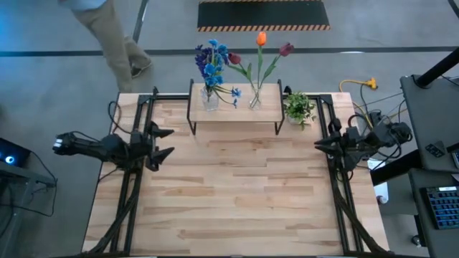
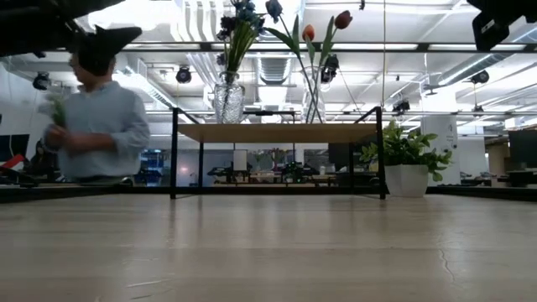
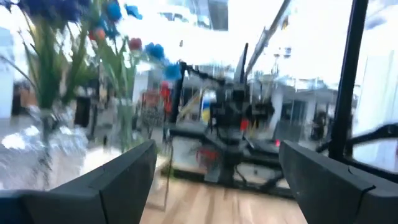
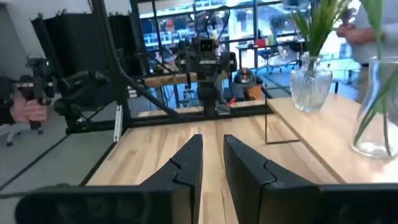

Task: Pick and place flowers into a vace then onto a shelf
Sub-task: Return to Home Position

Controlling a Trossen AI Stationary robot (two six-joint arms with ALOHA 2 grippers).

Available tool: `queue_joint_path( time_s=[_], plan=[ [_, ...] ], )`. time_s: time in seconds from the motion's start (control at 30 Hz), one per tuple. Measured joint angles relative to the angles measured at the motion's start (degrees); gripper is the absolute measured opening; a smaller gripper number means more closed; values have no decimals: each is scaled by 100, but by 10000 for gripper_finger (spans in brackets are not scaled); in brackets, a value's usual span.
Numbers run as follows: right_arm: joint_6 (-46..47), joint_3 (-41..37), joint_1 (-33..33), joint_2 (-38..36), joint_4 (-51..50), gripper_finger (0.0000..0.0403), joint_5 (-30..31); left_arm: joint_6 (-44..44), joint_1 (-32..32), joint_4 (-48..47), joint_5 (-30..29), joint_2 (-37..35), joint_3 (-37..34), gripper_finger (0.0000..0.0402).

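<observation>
The shelf stands at the table's far edge, its light wood top on thin black legs. Two glass vases rest on it. The left vase holds the blue bunch. The right vase holds an orange tulip, a maroon tulip and a dark red one. My left gripper hovers open at the table's left side and touches nothing. My right gripper hovers at the right side, fingers together and empty.
A small leafy potted plant stands on the table right of the shelf. A person moves beyond the table's far left corner. Black frame rails run along both table sides. The plank tabletop lies bare between the arms.
</observation>
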Motion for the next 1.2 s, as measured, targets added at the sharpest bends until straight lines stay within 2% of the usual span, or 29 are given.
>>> queue_joint_path(
  time_s=[0.23, 0.4, 0.6, 0.7, 0.83, 1.0, 1.2],
  plan=[
    [237, -427, -3, -40, 438, 57, -76, 491, 4, 52, -12, -1159, -436, 322],
    [-17, -1003, -4, -39, 1466, 57, -64, 454, 6, 116, -171, -962, -519, 322],
    [-102, -1897, -3, -31, 3004, 57, -144, 410, 6, 167, -260, -1048, -532, 322],
    [-174, -2271, 1, -30, 3777, 57, -195, 464, 6, 367, -202, -1048, -534, 322],
    [-172, -2711, -47, -40, 4336, 57, -225, 329, 6, 346, -65, -1044, -534, 322],
    [67, -2815, -527, 63, 4377, 57, -421, 126, 9, 443, 209, -905, -538, 322],
    [308, -2815, -1777, 76, 4393, 57, -1682, 81, 11, 425, 223, -702, -541, 322]
  ],
)
